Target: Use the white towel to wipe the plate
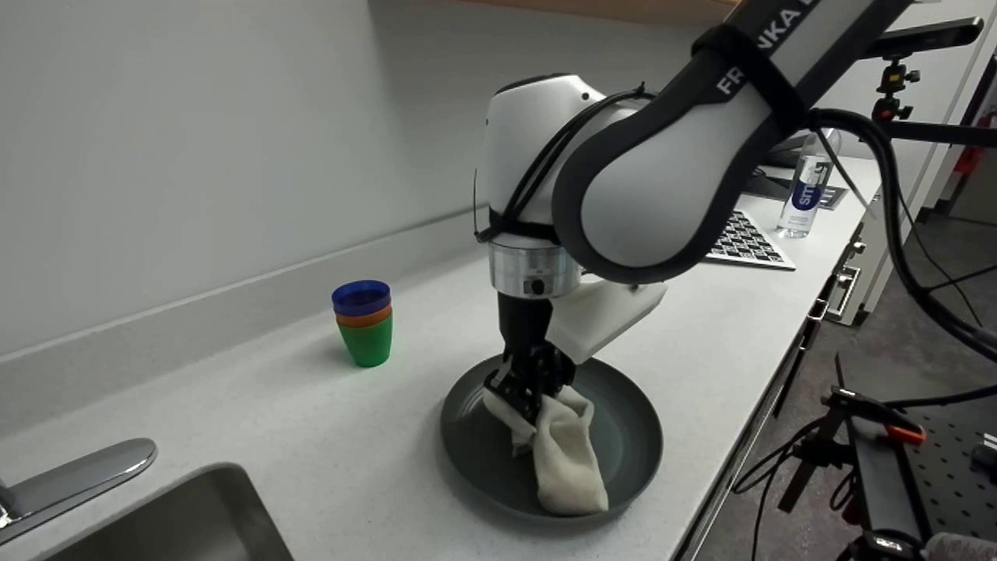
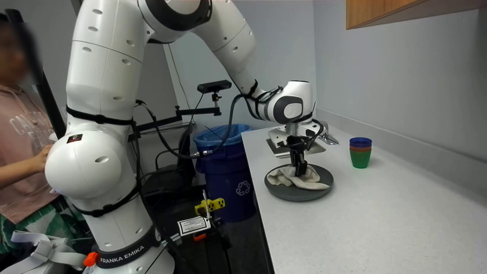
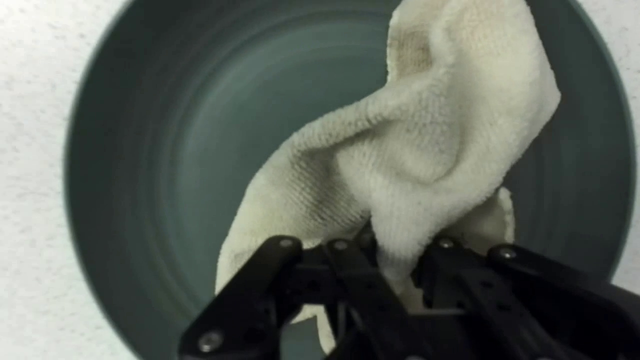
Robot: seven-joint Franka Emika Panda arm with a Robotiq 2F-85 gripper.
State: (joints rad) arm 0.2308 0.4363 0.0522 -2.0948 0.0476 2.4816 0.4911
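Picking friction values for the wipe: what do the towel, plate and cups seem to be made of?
Towel: looks like terry fabric, soft and matt; the wrist view shows fuzzy, ribbed pile. Cotton or synthetic, can't tell.
Plate: satin, probably glazed ceramic, judging by its soft sheen and faint concentric rings; hard plastic possible.
Cups: likely smooth plastic, given the even, bright colours.

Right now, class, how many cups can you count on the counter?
3, stacked near the plate: blue cup on top, orange cup between, green cup at the bottom; more may hide inside.
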